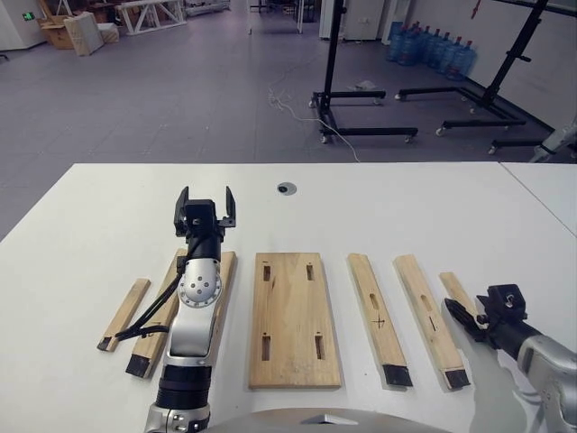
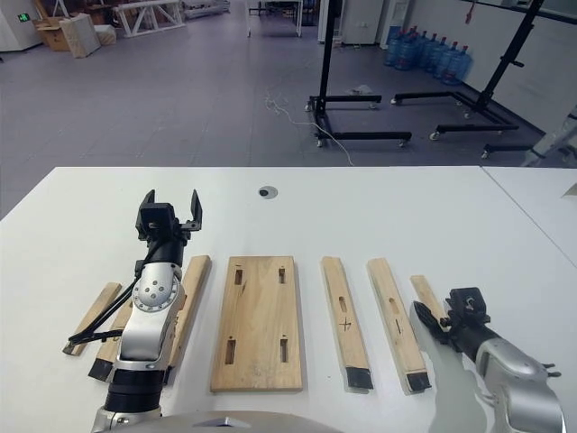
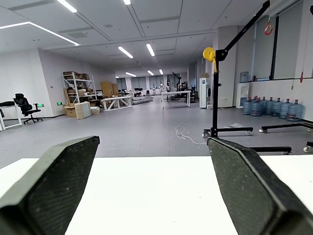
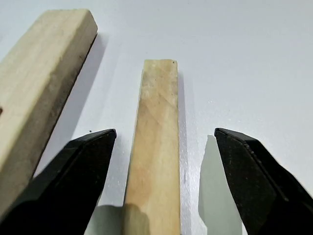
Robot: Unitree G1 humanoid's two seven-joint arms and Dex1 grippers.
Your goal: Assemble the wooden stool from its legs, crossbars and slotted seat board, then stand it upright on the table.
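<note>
Left gripper (image 1: 206, 200), released, hovers over the counter (image 1: 90, 216) at ten o'clock of the seat board (image 1: 293, 316); right gripper (image 4: 164, 139), spread wide, straddles a crossbar (image 1: 453, 287) at three o'clock.

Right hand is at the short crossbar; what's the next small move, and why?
Probably lower the right hand a little and close it: its open fingers straddle the short crossbar, with gaps on both sides, and the crossbar lies flat on the table.

The white table (image 1: 99, 207) carries a slotted wooden seat board (image 1: 293, 316) in the middle. Right of it lie two long wooden legs (image 1: 379, 317) and a short wooden crossbar (image 1: 455, 290); left of it, two more legs (image 1: 149, 347) and another crossbar (image 1: 124, 313).
</note>
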